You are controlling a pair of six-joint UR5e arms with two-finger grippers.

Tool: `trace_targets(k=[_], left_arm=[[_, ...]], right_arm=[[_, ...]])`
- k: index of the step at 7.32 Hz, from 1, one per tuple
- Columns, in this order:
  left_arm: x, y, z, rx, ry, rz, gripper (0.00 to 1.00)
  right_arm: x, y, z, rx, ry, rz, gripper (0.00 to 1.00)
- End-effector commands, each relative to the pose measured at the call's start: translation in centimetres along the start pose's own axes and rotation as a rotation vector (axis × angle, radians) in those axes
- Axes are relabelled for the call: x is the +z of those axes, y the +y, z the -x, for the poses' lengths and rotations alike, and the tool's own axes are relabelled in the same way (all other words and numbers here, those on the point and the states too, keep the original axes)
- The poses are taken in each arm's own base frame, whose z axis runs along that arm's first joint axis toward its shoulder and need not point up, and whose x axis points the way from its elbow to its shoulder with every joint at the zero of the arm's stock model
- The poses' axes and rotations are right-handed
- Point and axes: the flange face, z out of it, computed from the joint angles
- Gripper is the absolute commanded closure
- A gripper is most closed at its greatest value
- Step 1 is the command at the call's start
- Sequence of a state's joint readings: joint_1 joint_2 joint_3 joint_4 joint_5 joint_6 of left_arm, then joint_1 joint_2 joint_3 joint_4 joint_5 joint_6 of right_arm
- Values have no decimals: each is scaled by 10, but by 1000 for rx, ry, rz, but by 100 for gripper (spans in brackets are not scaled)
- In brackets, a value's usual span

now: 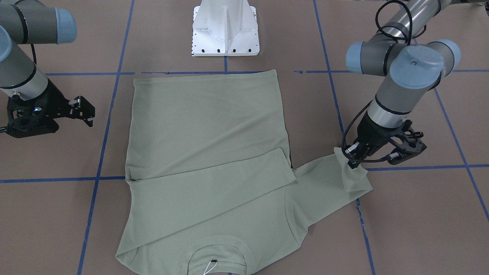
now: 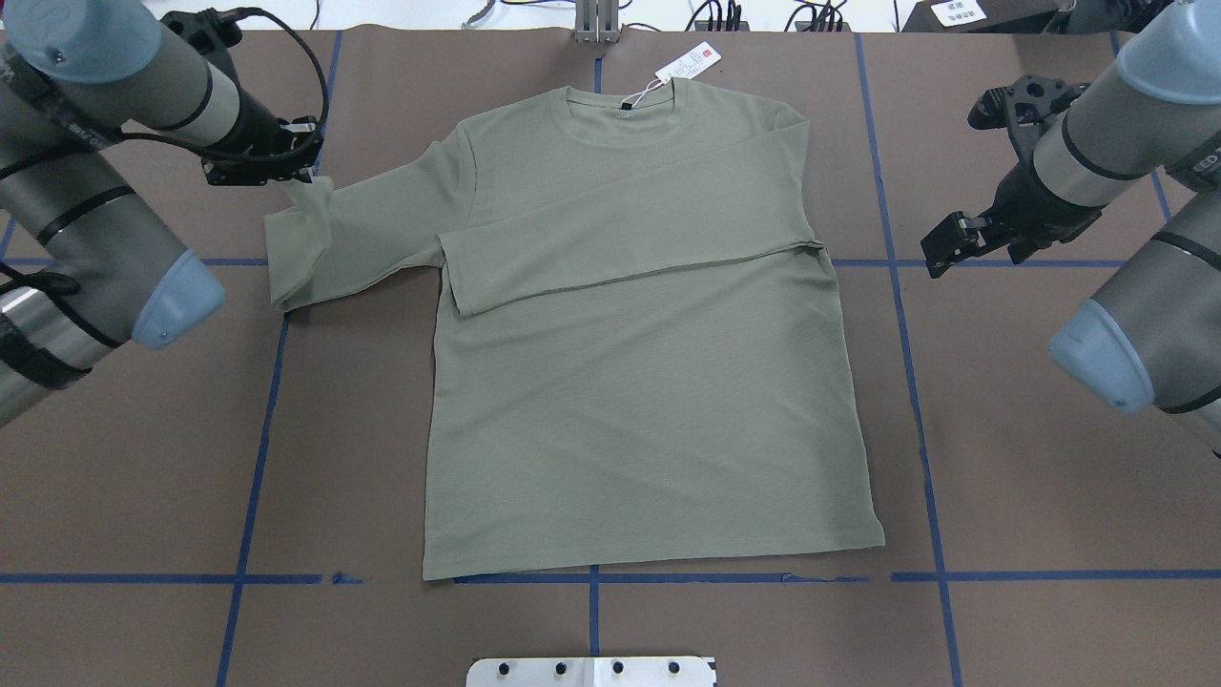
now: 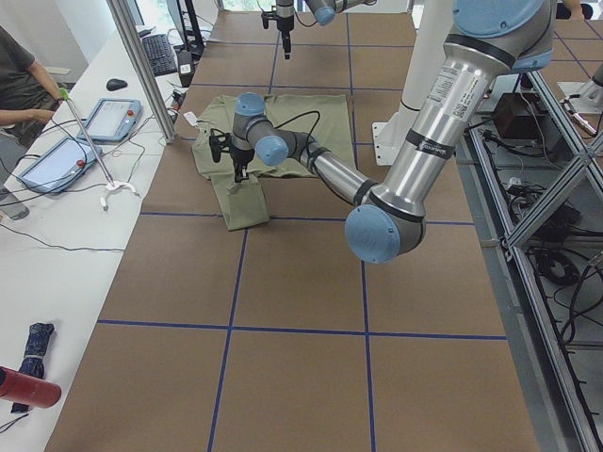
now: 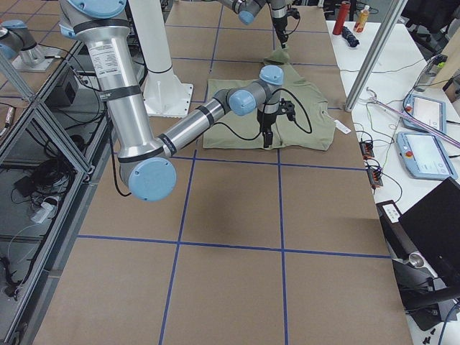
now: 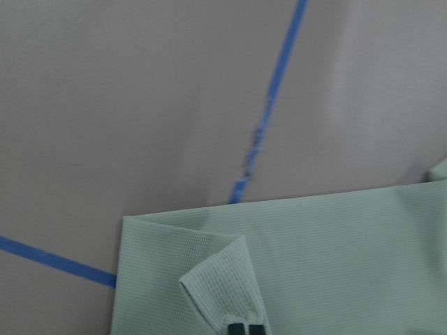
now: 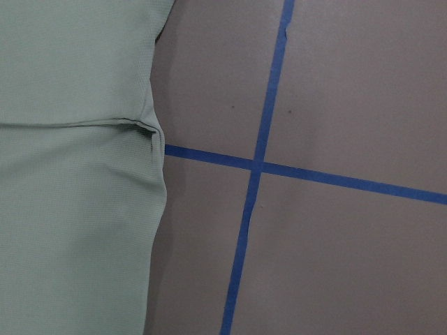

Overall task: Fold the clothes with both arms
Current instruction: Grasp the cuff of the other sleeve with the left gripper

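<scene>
Brown paper-covered table (image 2: 1002,458) bears a waffle-knit sage shirt (image 2: 649,382), left claw (image 2: 307,179) pinching its cuff (image 2: 300,239), right claw (image 2: 940,250) spread empty.

The collar (image 1: 216,244) of the shirt (image 1: 206,126) runs off the front-facing view's lower edge; print on the hang tag (image 2: 689,64) beside that collar is too small to read.

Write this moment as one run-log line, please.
pale sage-green knit shirt: flat, one sleeve folded across chest | left gripper: shut on other sleeve's cuff, lifted | right gripper: open, off shirt
</scene>
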State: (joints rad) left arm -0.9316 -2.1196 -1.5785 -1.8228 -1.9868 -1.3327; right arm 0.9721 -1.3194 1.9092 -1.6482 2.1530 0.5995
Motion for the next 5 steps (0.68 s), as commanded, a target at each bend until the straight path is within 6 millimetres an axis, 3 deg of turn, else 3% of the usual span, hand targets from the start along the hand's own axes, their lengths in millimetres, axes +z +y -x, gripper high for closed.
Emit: trace_targets(k=[1,2,3,4,5], left_arm=[[-22,-11,-116,-98,72,5,100],[-46,-4,-187,-140,122,33,100],[-44,45,-252,-180,142,103,100],[-57,95,-308,-210,170,157,100],[-55,152,-338,-225,177,213,100]], right_arm=[[10,17,-34,-5,5,-10,0],[14,23,-43,-7,4,-16,0],[17,26,-49,-7,3,-20,0],[16,26,-52,-2,3,-21,0],[17,26,-54,1,7,-20,0]])
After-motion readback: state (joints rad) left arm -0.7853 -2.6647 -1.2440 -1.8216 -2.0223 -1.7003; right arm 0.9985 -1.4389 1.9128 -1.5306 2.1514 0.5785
